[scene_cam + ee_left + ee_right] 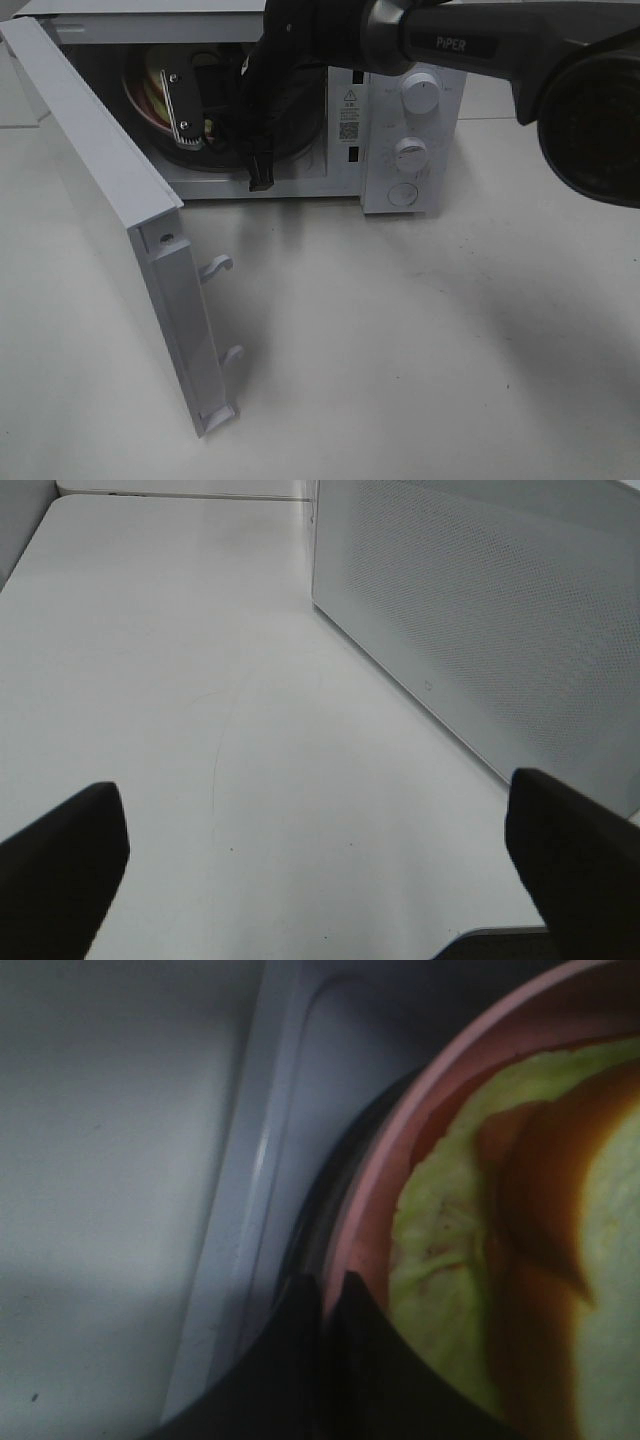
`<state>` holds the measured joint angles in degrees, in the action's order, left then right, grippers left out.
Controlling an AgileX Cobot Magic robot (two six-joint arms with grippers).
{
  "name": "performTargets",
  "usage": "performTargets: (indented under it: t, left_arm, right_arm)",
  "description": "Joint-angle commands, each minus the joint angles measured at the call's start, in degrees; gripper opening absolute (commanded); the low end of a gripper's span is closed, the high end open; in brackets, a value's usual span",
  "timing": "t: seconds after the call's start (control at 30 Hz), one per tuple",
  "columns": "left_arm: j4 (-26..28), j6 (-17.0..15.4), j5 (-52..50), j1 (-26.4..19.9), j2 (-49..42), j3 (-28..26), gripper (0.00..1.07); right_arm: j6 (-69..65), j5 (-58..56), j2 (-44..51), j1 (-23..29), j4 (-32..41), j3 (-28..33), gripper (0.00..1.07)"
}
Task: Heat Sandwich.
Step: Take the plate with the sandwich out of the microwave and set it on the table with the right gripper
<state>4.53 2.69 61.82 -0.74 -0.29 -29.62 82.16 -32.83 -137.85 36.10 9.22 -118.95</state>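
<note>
Right pincer (330,1295) pinching plate (370,1220), sandwich (500,1250) aboard

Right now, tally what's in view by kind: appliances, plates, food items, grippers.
Microwave, door open: 1
Pink plate, inside the microwave: 1
Sandwich, on the plate: 1
Grippers: 2, left gripper open over the table, right gripper shut on the plate rim
Total: 5

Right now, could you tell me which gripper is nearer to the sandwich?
The right gripper: it is shut on the pink plate's rim beside the sandwich, inside the microwave. The left gripper hangs open outside it.
</note>
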Motion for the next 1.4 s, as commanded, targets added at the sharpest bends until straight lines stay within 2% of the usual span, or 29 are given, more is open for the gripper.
performTargets:
  t: [0.03,0.6,0.9,1.13,1.4]
  left_arm:
    - [0.11,0.06,-0.52,-0.17,-0.29,0.11,0.97]
    - [0.11,0.06,-0.52,-0.17,-0.29,0.11,0.97]
    - [0.11,0.06,-0.52,-0.17,-0.29,0.11,0.97]
    - [0.11,0.06,-0.52,-0.17,-0.29,0.11,0.97]
    - [0.11,0.06,-0.52,-0.17,-0.29,0.11,0.97]
  right_arm:
    - [3.72,-0.69,1.72,-0.06,2.29,-0.52,0.00]
    - [9.34,-4.58,3.04,-2.41,9.68,0.52,0.00]
    - [12.61,-3.04,6.70,-3.44,10.14,7.79,0.00]
    - [17.13,-2.58,10.60,-4.01,14.27,14.32,0.00]
    - [17.82,-1.55,13.58,-4.01,14.38,20.05,0.00]
